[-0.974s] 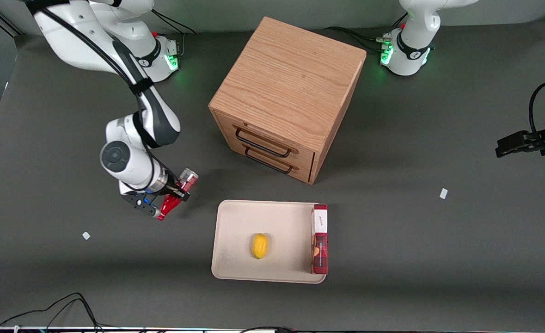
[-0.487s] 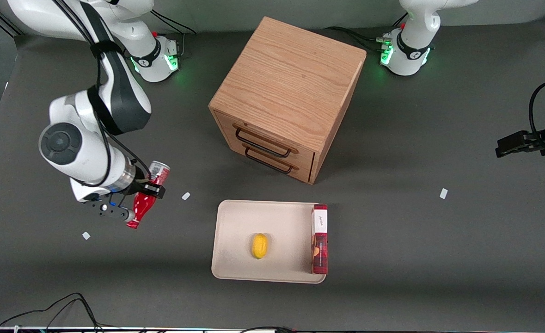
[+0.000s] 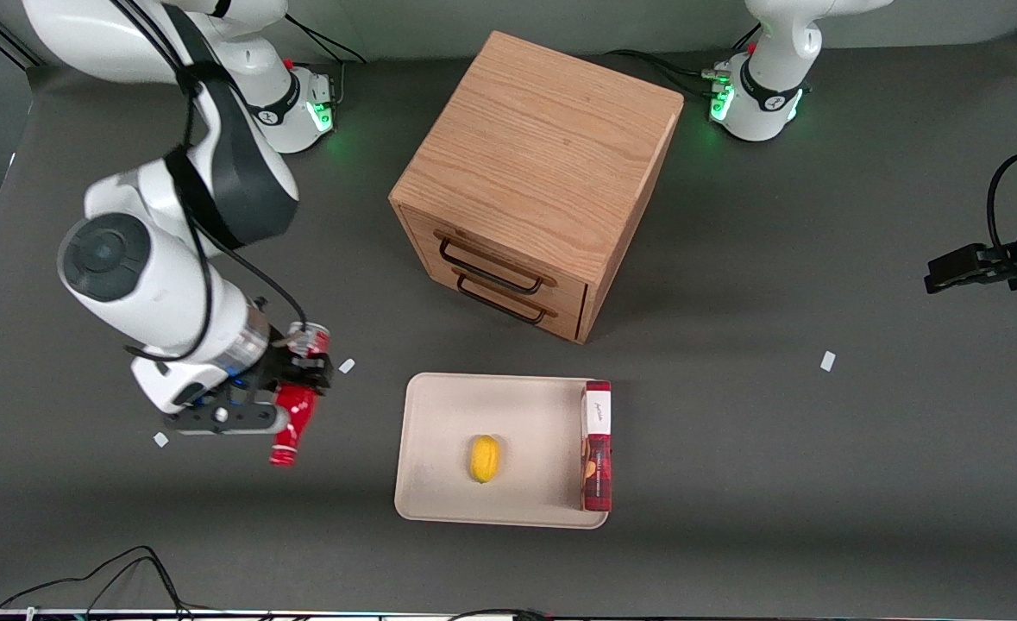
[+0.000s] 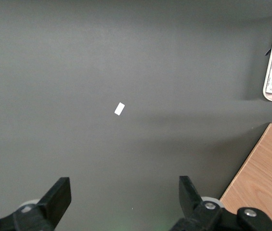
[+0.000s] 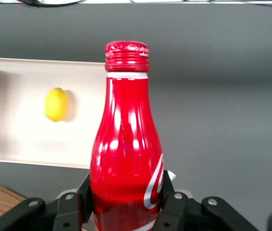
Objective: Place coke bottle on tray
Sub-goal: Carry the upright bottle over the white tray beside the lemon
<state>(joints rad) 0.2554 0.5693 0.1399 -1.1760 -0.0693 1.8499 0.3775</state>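
Note:
My right gripper (image 3: 299, 379) is shut on the coke bottle (image 3: 294, 410), a small red contoured bottle with white script, and holds it in the air above the table. The bottle lies tipped, its red cap pointing toward the front camera and its silvery base up by the wrist. In the right wrist view the bottle (image 5: 126, 159) stands between the two black fingers (image 5: 170, 195). The beige tray (image 3: 439, 431) lies on the table beside the gripper, toward the parked arm's end. It also shows in the right wrist view (image 5: 25, 139).
On the tray lie a yellow lemon (image 3: 485, 458) and a long flat red box (image 3: 597, 446) with a white end. A wooden two-drawer cabinet (image 3: 534, 172) stands farther from the camera than the tray. Small white scraps (image 3: 347, 366) lie on the dark mat.
The gripper has lifted with the bottle, swung toward the working arm's end, then come nearer the camera. The bottle has turned so its cap points more toward the camera.

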